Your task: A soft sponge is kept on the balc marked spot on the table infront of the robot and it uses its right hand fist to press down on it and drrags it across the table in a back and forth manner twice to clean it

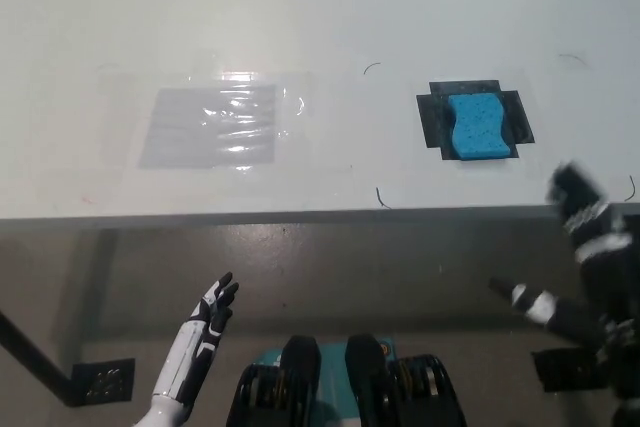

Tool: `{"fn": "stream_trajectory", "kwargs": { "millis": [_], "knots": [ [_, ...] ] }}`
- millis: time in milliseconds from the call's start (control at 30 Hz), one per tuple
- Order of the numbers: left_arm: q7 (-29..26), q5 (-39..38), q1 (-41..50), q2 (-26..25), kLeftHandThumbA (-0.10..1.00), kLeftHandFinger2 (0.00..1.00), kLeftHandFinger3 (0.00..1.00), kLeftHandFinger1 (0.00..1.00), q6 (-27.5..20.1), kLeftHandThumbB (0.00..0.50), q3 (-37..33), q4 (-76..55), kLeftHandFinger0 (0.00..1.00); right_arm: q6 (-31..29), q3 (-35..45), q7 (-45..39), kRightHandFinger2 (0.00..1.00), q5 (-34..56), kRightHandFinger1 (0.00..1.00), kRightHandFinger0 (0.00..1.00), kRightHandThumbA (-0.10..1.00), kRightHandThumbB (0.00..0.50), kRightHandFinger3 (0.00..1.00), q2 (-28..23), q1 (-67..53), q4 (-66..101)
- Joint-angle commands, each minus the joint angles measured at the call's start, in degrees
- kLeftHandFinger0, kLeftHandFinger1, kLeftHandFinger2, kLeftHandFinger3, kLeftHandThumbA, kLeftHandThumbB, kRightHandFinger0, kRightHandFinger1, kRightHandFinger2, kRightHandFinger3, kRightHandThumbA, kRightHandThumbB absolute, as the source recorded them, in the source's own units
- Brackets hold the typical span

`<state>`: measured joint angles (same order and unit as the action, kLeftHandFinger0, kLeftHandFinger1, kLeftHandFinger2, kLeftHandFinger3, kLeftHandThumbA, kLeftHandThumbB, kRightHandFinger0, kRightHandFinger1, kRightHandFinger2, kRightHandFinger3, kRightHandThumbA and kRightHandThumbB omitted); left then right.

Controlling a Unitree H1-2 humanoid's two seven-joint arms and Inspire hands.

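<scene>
On black mark [436, 117], blue sponge [476, 127]

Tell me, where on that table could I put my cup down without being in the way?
The table is bare along its far edge and in the middle, between the clear plastic sheet and the blue sponge. Avoid the right near corner: the black right hand is beside the sponge's black mark.
</scene>
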<state>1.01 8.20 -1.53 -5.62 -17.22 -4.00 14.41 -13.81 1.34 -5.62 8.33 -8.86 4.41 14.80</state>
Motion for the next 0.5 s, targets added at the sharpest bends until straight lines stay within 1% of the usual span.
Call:
{"fn": "stream_trajectory", "kwargs": {
  "millis": [0,33,67,100,133,200,267,300,367,433,467],
  "knots": [
    [-1.3,1.6,-0.6,-0.4,1.00,1.00,1.00,1.00,-4.1,0.061,-0.1,-1.3,1.00,8.5,8.0,7.4,1.00,8.5,1.00,1.00,1.00,0.373,1.00,-4.4,17.9,20.0],
    [-0.9,1.3,-0.6,-0.4,1.00,1.00,1.00,1.00,-4.0,0.066,-0.2,-1.4,1.00,10.7,8.7,8.0,1.00,8.1,1.00,1.00,1.00,0.388,1.00,-5.1,22.0,20.3],
    [-0.9,1.4,-0.6,-0.4,1.00,1.00,1.00,1.00,-4.0,0.065,-0.2,-1.5,1.00,11.7,9.1,8.0,1.00,8.1,1.00,1.00,1.00,0.392,1.00,-5.7,24.9,19.8],
    [-0.9,1.3,-0.7,-0.4,1.00,1.00,1.00,1.00,-4.1,0.064,-0.2,-1.4,1.00,12.7,9.5,8.0,1.00,8.8,1.00,1.00,1.00,0.385,1.00,-6.7,28.9,18.5],
    [-0.9,1.2,-0.7,-0.3,1.00,1.00,1.00,1.00,-4.1,0.064,-0.1,-1.4,1.00,13.7,9.9,8.1,1.00,10.2,1.00,1.00,1.00,0.393,1.00,-7.2,31.4,17.6],
    [-0.9,0.8,-0.7,-0.2,1.00,1.00,1.00,1.00,-4.3,0.064,0.0,-1.4,1.00,16.3,10.8,8.9,1.00,14.4,1.00,1.00,1.00,0.422,1.00,-7.6,37.6,14.3],
    [-1.0,0.9,-0.7,-0.2,1.00,1.00,1.00,1.00,-4.3,0.055,0.1,-1.4,1.00,17.9,11.6,9.5,1.00,16.3,1.00,1.00,1.00,0.455,1.00,-7.2,43.6,9.8],
    [-1.0,1.0,-0.7,-0.2,1.00,1.00,1.00,1.00,-4.5,0.055,0.1,-1.4,1.00,18.5,11.9,9.8,1.00,16.8,1.00,1.00,1.00,0.455,1.00,-6.8,45.4,8.1],
    [-1.0,1.0,-0.8,-0.2,1.00,1.00,1.00,1.00,-4.0,0.054,0.2,-1.8,1.00,17.2,12.1,9.1,1.00,16.2,1.00,1.00,1.00,0.452,1.00,-5.9,50.0,2.2],
    [-0.8,0.8,-0.9,-0.2,1.00,1.00,1.00,1.00,-4.0,0.058,0.1,-1.9,1.00,16.8,12.0,8.7,1.00,14.5,1.00,1.00,1.00,0.476,1.00,-5.7,53.2,-2.6],
    [-0.7,0.8,-0.9,-0.3,1.00,1.00,1.00,1.00,-3.9,0.061,0.1,-2.0,1.00,16.5,11.9,8.6,1.00,13.2,1.00,1.00,1.00,0.468,1.00,-5.6,54.6,-5.0]
  ]
}}
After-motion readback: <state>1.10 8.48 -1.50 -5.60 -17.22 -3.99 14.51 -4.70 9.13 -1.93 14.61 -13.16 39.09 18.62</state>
